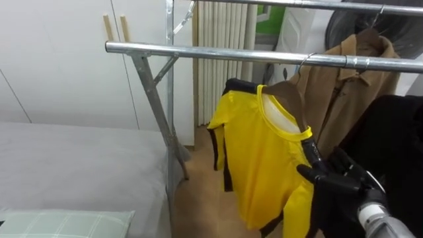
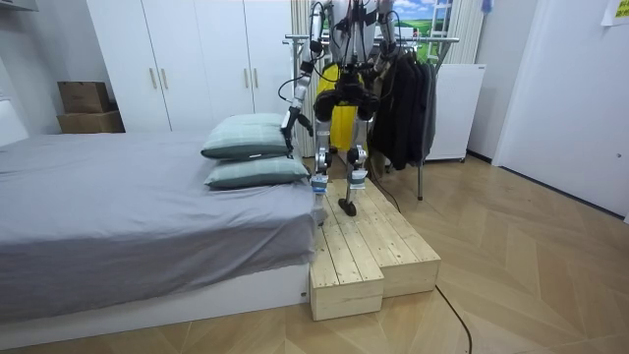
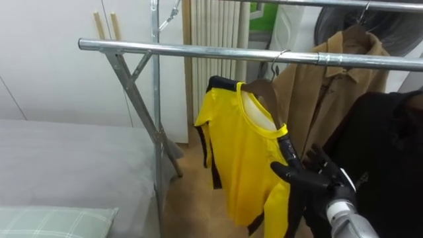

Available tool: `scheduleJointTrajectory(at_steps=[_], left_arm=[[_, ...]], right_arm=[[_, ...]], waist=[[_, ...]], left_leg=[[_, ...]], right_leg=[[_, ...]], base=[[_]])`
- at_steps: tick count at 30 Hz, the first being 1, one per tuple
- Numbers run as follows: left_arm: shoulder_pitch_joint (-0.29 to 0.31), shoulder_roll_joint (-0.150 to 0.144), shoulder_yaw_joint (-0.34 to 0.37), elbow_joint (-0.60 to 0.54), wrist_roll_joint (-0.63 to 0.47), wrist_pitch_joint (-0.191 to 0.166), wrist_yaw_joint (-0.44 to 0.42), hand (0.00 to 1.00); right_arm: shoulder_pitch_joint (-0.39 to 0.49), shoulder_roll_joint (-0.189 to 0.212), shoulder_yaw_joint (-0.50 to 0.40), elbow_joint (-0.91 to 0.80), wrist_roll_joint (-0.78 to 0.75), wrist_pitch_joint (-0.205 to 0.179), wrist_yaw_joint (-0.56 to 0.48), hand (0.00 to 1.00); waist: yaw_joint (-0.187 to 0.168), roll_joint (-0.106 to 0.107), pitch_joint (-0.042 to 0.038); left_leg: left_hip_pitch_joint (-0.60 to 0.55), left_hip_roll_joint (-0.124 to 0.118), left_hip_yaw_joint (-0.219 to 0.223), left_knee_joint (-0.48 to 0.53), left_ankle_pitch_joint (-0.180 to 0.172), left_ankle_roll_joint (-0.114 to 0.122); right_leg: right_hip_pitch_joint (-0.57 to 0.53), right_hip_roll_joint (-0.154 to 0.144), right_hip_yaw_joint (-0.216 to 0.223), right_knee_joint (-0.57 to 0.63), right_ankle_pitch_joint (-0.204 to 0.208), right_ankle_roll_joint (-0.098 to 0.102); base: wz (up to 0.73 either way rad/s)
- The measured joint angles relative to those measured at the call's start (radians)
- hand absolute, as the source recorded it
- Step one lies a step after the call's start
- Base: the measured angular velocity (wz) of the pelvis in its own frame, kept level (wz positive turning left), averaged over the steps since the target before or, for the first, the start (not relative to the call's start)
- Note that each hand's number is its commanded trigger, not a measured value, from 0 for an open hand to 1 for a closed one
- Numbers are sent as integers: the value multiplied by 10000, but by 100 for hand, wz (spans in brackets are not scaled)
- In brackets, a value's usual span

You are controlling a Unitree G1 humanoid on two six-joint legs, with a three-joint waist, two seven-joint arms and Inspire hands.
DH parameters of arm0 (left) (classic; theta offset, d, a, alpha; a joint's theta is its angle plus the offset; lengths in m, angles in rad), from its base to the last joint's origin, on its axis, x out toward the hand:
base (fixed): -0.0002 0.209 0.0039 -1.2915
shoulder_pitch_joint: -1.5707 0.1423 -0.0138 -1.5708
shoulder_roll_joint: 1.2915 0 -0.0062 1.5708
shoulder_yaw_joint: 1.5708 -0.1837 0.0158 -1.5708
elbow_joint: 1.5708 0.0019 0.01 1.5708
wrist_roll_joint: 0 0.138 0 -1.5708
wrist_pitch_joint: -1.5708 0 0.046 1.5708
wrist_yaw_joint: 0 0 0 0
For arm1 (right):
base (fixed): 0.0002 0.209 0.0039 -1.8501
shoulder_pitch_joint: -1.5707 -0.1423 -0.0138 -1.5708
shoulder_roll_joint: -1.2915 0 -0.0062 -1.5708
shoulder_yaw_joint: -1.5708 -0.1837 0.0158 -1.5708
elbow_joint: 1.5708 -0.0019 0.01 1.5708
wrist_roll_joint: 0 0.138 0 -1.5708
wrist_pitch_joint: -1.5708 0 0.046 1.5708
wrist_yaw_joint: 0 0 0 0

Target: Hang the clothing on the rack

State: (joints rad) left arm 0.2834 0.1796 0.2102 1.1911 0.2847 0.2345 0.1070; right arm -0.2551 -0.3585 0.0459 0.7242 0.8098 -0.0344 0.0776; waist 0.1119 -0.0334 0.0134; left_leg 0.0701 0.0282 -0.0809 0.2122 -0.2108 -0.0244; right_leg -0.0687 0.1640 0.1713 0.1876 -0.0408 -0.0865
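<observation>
The yellow shirt [image 1: 264, 158], on its wooden hanger [image 1: 285, 92], looks hooked over the rail [image 1: 231, 53]. Just below the rail, the right hand [image 1: 340, 178] is spread open, holding nothing and brushing the shirt's shoulder. If a finger snags on withdrawal, it could drag the hook off. The left hand [image 2: 289, 126] hangs well below the rail; it is open.

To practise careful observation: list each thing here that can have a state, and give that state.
Yellow shirt: on a hanger, hooked over the rail.
Brown coat: hanging on the other rail, behind.
Black garment: hanging.
Wardrobe doors: shut.
Right hand: open, at the shirt's shoulder.
Left hand: down at the robot's side.
</observation>
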Motion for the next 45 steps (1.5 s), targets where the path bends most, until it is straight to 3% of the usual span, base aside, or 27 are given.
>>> scheduleJointTrajectory(at_steps=[9, 12, 16, 20, 25, 30, 38, 45], left_arm=[[-3, -9, -73, -2, -120, -3, 0, 0], [-52, -19, -44, -3, -120, -4, 0, 0], [-77, -23, -31, -2, -120, -11, 0, 0], [-75, -23, -25, 8, -218, -34, 0, 0], [-74, -50, -43, 69, -296, -84, 0, 0], [-72, -70, -86, 210, -594, -101, 17, 0], [-76, -74, -314, 209, -758, -268, 108, 0], [-78, -77, -314, 207, -739, -463, 107, 0]], right_arm=[[1198, 80, -3, 3, -435, -5, 162, 0], [1817, 132, 4, 3, -1027, 1, 345, 0], [2009, 174, 9, 85, -1417, -18, 350, 0], [2194, 547, 4, 530, -1753, -330, 355, 0], [2851, 912, 5, 1336, -1921, -329, 350, 0], [3445, 1058, 7, 1635, -1944, -415, 326, 0], [3530, 1287, 117, 2457, -2228, -508, 440, 0], [3751, 1322, 111, 3397, -2273, -555, 1227, 0]], waist=[[-502, 62, 31], [-529, 57, 27], [-559, 51, 31], [-577, 52, 33], [-600, 58, 41], [-929, 56, 49], [-1058, 154, 105], [-1077, 206, 96]], left_leg=[[-62, 36, 244, -88, -11, 7], [-60, 68, 378, -88, -45, 19], [-53, 81, 544, -77, -52, 21], [-6, 92, 622, -77, -50, 21], [59, 93, 742, -91, -79, 68], [-88, 115, 926, -165, -132, 95], [-61, 160, 1048, -172, -159, 75], [20, 176, 1035, -178, -174, 69]], right_leg=[[-52, 58, 250, -3, 22, 33], [-109, 119, 399, 30, 34, 46], [-210, 173, 566, 137, 30, 42], [-160, 187, 652, 103, 1, -4], [-65, 177, 702, -16, 25, 15], [-192, 197, 797, -6, 97, 123], [-221, 282, 948, -2, 118, 138], [-191, 292, 905, 5, 100, 110]], base=[[-7], [-16], [-14], [-5], [1], [-9], [-6], [0]])
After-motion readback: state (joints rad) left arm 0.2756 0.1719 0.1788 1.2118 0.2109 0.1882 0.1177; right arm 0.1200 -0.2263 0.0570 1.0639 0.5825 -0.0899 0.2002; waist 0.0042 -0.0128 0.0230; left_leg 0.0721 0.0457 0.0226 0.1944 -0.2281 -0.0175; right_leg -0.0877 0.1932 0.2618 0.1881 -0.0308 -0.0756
